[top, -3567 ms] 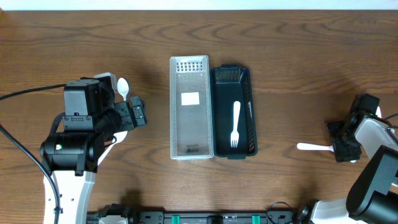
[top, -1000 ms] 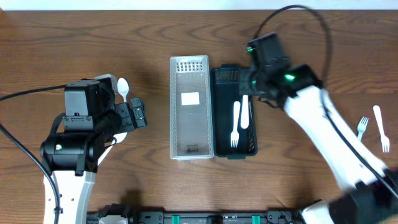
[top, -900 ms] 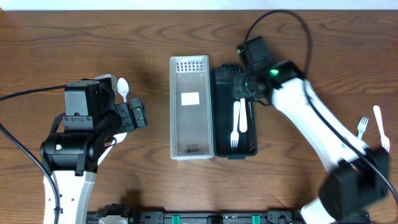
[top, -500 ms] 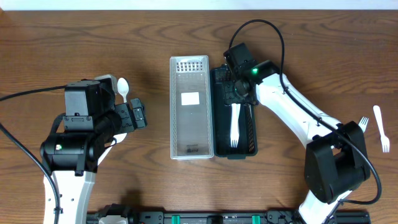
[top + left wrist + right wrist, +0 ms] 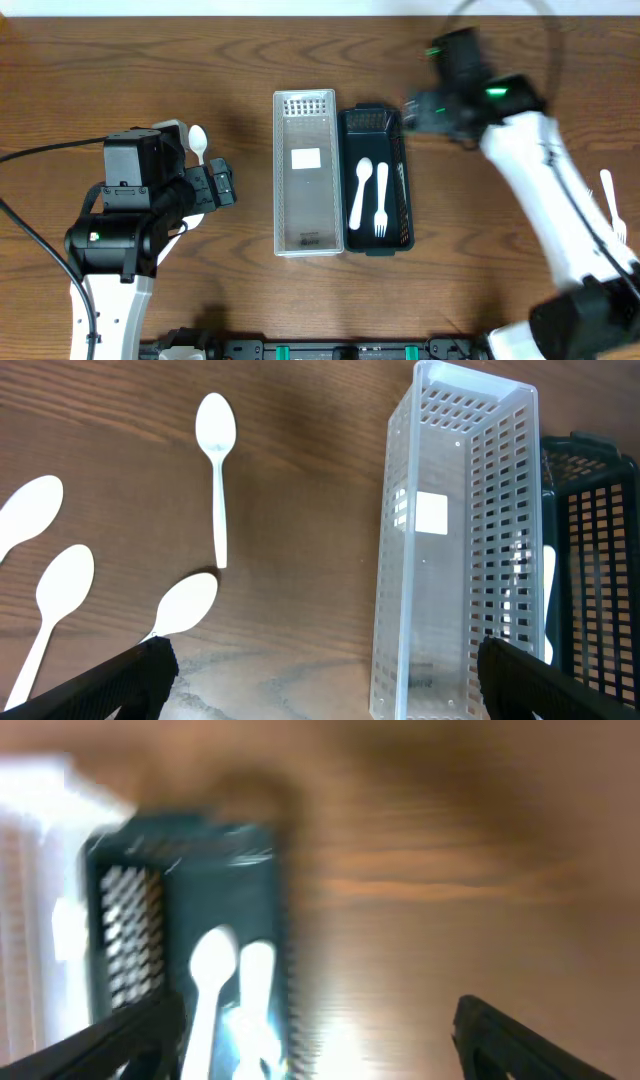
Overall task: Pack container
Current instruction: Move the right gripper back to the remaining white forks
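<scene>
Black plastic basket [image 5: 368,122], long, narrow, with slotted walls, at the centre of the overhead view. It now holds two white plastic pieces lying lengthwise: a spoon [image 5: 360,192] newly set beside the fork [image 5: 381,200]. A few seconds back only the fork lay there.

Right gripper [image 5: 413,108]: half a second ago it was down in the basket. It is now lifted clear toward the upper right and blurred in motion, claw spread apart and empty. Judged: one more piece packed, with loose stock left.

Clear container [image 5: 278,180]: rigid, perforated, touching the basket's left side, white label [image 5: 305,157] on its floor, otherwise bare.

Left gripper [image 5: 325,680]: unmoved at left, fingers wide apart, holding nothing.

Loose spoons [image 5: 215,435]: four, smooth, thin and white, on the wood-grain table [image 5: 120,60] at left.

White cutlery [image 5: 607,188]: at the right edge, partly hidden.
</scene>
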`<state>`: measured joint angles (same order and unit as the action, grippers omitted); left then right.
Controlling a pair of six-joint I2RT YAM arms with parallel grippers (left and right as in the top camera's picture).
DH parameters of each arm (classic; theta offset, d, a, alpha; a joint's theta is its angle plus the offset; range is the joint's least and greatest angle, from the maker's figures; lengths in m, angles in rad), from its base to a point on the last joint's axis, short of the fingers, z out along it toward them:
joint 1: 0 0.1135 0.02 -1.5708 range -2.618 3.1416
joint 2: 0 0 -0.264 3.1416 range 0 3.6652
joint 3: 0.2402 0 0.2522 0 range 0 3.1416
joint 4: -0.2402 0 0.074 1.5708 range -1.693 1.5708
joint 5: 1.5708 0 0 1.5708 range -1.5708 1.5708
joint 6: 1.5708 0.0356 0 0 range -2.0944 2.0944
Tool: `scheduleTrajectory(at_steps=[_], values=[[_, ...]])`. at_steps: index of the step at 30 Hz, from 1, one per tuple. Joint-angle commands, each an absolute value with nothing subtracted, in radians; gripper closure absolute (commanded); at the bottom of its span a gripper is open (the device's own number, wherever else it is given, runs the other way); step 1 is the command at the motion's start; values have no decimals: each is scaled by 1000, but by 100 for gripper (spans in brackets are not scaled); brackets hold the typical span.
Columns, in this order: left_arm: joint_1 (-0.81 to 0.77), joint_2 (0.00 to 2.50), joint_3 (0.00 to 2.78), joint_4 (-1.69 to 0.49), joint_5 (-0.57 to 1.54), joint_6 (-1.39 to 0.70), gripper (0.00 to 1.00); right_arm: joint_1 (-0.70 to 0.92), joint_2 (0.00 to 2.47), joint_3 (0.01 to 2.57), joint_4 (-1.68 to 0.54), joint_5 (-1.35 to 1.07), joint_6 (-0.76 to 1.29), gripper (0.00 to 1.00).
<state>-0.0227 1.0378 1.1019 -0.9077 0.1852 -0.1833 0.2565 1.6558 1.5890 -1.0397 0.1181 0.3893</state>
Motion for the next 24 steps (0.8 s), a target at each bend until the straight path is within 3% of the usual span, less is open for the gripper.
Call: scheduleTrajectory(at_steps=[1,8,17,24], values=[[-25,1038,1121,-905,194,-185,2,99,1596,1603,-1086,184,456,8],[-25,1038,1121,-904,194,-185,2,-242,1611,1539,-1174,150,405,2],[-25,1038,1121,-904,194,-185,2,-516,1615,1224,-890,18,200,1],[-25,1038,1121,-904,194,-185,2,-619,1624,1082,-741,14,133,1]])
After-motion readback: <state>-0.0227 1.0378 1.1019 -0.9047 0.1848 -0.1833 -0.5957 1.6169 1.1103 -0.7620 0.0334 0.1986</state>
